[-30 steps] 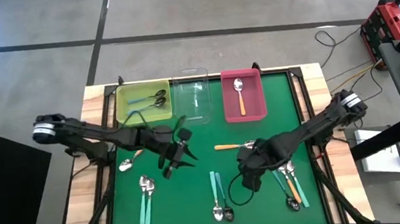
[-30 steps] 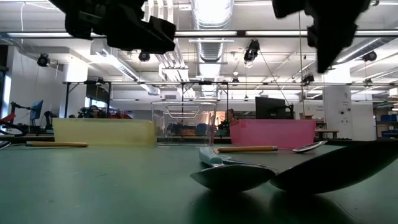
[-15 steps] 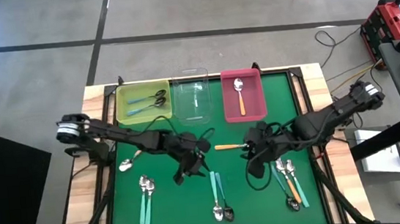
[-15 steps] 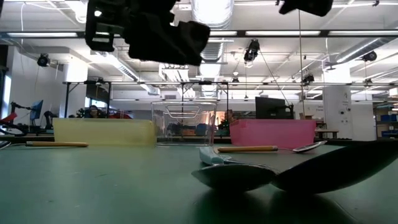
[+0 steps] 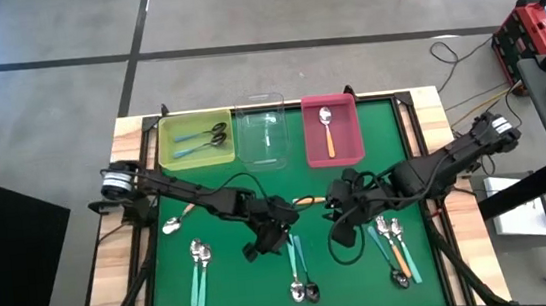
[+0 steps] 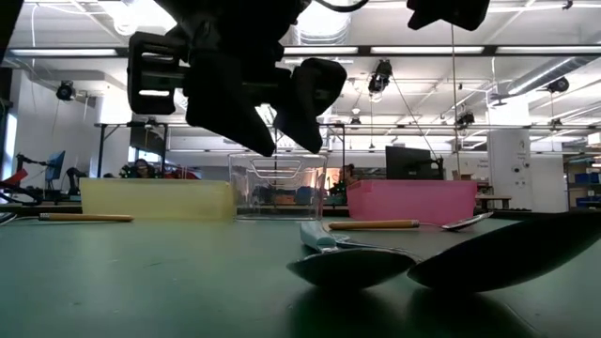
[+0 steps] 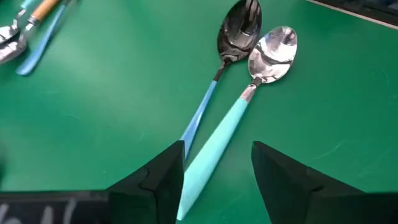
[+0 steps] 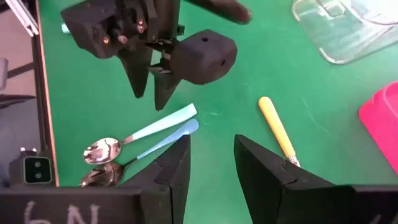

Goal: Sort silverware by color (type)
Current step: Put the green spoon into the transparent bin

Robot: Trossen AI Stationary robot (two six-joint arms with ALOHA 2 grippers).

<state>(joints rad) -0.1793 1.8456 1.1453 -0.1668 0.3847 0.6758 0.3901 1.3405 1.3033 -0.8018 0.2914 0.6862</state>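
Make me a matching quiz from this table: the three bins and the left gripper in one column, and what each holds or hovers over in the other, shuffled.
Column one:
1. yellow bin
2. clear bin
3. pink bin
4. left gripper

Column two:
A. one orange-handled spoon
B. above a pair of teal-handled spoons, jaws open
C. teal-handled spoons with dark bowls
D. nothing inside

Pairs: 1-C, 2-D, 3-A, 4-B

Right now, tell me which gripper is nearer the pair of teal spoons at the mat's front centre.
Left. The left gripper hovers over their handles; the right gripper sits off to the side.
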